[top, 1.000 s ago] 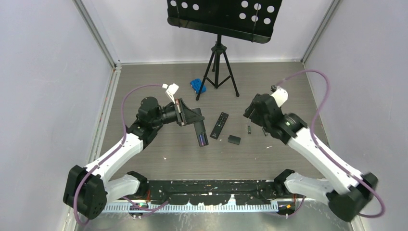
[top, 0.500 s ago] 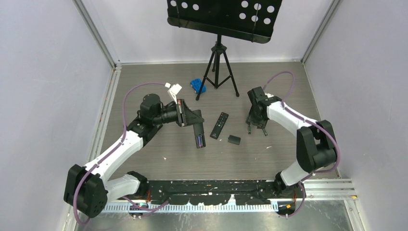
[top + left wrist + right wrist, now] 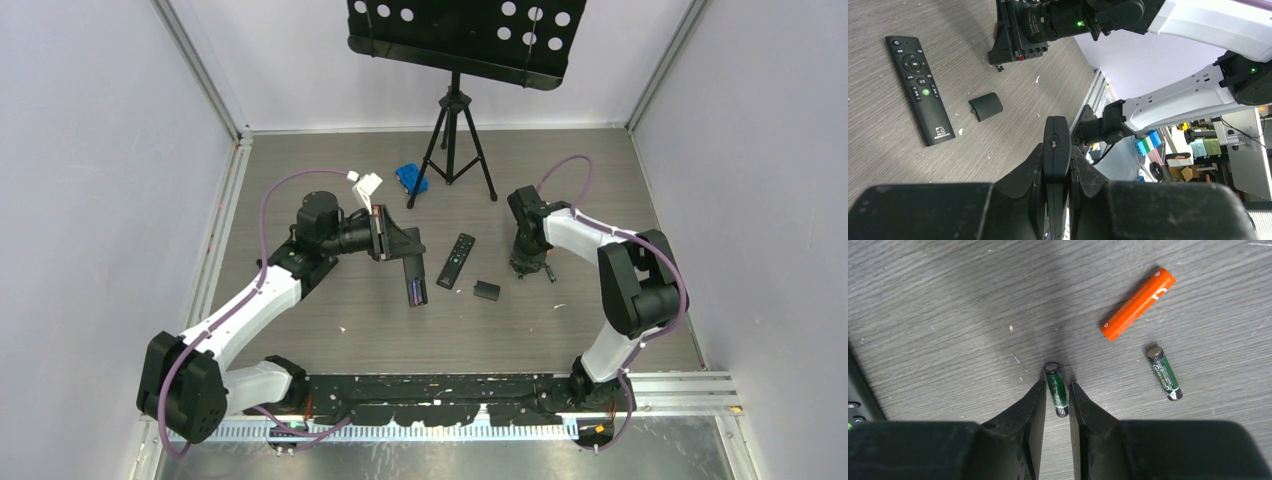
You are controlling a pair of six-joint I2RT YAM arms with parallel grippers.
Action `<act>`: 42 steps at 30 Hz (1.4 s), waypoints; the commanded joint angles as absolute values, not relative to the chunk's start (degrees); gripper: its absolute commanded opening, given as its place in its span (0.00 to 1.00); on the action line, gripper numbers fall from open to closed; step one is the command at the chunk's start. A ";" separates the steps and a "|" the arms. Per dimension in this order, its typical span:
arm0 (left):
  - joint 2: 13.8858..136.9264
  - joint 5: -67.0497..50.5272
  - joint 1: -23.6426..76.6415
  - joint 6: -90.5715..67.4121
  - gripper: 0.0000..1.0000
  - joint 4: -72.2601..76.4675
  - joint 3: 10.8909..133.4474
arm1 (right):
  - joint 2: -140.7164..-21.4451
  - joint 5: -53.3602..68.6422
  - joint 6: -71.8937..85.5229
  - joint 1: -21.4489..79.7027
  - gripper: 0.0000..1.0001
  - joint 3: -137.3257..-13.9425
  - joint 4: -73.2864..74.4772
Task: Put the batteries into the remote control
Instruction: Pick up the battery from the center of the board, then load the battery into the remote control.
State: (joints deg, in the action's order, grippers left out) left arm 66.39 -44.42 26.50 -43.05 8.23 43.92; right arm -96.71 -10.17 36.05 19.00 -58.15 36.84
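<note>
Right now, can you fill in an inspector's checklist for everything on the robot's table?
Surface: grey wood-grain table with a few pale specks.
Job's things: remote control held by the left arm; orange battery, green battery and other green battery lying on the table.
Clutter: buttoned remote, small black cover, blue thing by the tripod.
Hands: left hand shut on the remote control; right hand low, its fingers either side of the green battery, grip unsure.
Cables: purple cable looping over each arm.
Surroundings: black stand on a tripod, pale walls.
</note>
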 commanded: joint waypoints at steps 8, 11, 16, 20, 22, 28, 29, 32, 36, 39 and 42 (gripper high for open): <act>66.07 -42.53 26.28 -45.54 0.00 8.10 46.54 | -97.41 -8.44 35.59 19.07 0.09 -58.17 34.06; 66.54 -42.03 26.28 -47.54 0.00 8.34 46.45 | -93.84 -7.35 35.89 19.24 0.06 -57.67 34.05; 67.97 -41.48 26.28 -51.42 0.00 9.72 46.36 | -84.42 -4.50 34.85 25.36 0.05 -59.02 35.54; 70.07 -40.59 26.28 -53.16 0.00 8.41 47.13 | -76.98 -1.36 34.02 32.88 0.04 -61.11 35.47; 71.25 -40.25 26.28 -53.45 0.00 6.72 47.90 | -72.52 2.91 33.43 36.55 0.04 -61.17 33.65; 74.87 -40.15 26.28 -54.97 0.00 4.87 49.86 | -66.15 8.34 33.28 43.01 0.04 -63.39 33.23; 75.45 -40.48 26.28 -55.43 0.00 4.77 50.18 | -66.95 8.51 33.32 43.48 0.04 -65.85 36.18; 76.72 -41.41 26.28 -55.91 0.00 4.44 50.79 | -70.11 6.71 32.36 45.70 0.06 -71.43 42.98; 77.35 -41.26 26.28 -56.48 0.00 3.44 51.14 | -73.27 5.43 31.13 48.91 0.07 -74.33 46.30; 77.60 -41.65 26.28 -57.43 0.00 3.92 51.00 | -75.01 5.02 31.28 50.53 0.07 -75.27 46.49; 77.69 -41.92 26.28 -58.51 0.00 5.09 50.59 | -76.59 4.45 31.40 51.50 0.07 -76.25 46.54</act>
